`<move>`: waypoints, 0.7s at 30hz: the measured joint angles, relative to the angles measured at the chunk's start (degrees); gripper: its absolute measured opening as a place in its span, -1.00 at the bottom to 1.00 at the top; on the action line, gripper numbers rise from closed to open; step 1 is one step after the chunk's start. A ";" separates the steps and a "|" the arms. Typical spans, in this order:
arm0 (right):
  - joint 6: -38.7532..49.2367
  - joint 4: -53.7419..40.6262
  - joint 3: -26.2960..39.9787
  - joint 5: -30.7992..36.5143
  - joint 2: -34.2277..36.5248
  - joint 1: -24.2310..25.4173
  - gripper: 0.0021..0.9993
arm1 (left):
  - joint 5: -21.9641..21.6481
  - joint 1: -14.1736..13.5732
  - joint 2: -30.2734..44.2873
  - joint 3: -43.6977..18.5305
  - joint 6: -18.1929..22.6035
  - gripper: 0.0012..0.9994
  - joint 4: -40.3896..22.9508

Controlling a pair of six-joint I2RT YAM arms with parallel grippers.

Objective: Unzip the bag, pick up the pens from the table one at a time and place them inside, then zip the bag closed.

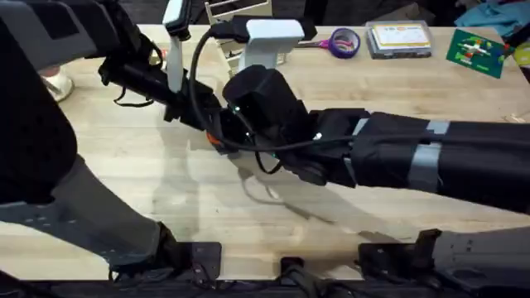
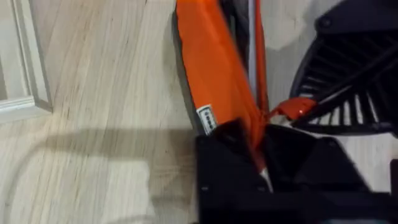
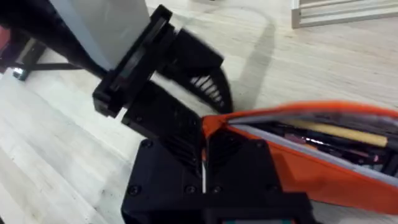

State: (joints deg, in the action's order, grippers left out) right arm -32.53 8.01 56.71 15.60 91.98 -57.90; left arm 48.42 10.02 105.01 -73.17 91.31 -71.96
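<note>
The bag (image 3: 323, 155) is held up over the surface (image 2: 106, 112), mouth open, a tan pen (image 3: 348, 134) inside. Both pincers meet at 1 end: the right pincer (image 3: 203, 163) is clamped on the orange end, the left pincer (image 2: 258, 149) on the fabric there. The bag's long axis runs away from both, the likely zipping direction.

The table (image 1: 149, 174) is a light wooden top with pale plank grain. The orange bag (image 2: 214, 68) is held up over it by one end, its zipper open, with a tan pen (image 3: 345, 132) inside. Beyond the bag, toward the table's far edge, lie purple-handled scissors (image 1: 344, 41), a clear flat box (image 1: 400, 39) and a green card (image 1: 476, 51). A white wooden frame (image 2: 25, 62) lies beside the bag.
</note>
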 joint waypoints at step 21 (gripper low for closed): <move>0.00 -6.62 0.04 -4.36 -1.40 9.77 -0.94 | 0.53 -0.15 0.01 0.01 -0.46 -0.91 0.64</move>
State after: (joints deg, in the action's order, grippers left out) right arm -32.53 1.40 56.75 11.24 90.59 -48.13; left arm 48.96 9.87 105.02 -73.15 90.85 -71.32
